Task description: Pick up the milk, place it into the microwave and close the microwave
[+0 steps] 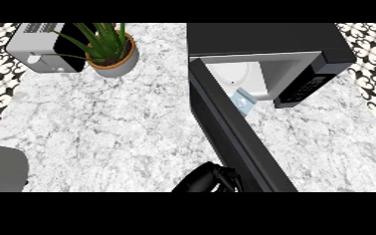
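The milk (243, 102) sits partly outside the microwave (279, 45), at its open mouth beside the open door (235, 134). We see our left hand (209, 179) at the door's outer side, fingers curled and holding nothing, so we should push the door steadily toward the microwave, watching that the carton clears. We count one milk, one microwave, one plant (110, 47), one toaster (44, 47)

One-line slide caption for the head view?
Milk carton sits at the open microwave's mouth; a robot hand touches its door.
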{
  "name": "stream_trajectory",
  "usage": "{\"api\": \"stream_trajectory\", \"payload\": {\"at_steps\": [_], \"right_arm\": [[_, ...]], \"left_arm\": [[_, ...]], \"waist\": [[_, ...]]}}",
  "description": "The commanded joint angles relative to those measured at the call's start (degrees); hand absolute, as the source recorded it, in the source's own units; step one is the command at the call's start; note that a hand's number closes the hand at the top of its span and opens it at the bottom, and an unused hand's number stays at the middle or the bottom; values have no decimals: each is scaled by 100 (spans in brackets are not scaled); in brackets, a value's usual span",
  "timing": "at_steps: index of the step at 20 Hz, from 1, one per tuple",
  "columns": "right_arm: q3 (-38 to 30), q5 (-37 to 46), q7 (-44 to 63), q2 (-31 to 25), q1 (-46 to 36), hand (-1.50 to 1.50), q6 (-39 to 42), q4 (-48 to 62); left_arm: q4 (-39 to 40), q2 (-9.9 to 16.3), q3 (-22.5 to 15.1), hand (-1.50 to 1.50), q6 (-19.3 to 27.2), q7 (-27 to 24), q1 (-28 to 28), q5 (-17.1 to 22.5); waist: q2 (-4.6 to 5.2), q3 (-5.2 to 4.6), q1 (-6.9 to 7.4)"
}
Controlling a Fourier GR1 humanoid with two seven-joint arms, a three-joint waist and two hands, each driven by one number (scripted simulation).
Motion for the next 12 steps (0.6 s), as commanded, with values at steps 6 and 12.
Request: {"api": "stream_trajectory", "payload": {"at_steps": [6,12], "right_arm": [[208,-556,417,-360,-206,-150,559,-1082],[245,-705,749,-597,-245,-150,520,-1721]], "left_arm": [[82,-50,-1284,150,1466,517,-1010,992],[235,-47,-1273,150,2230,604,-1674,1388]], "waist": [[50,-13,-235],[74,-22,-484]]}}
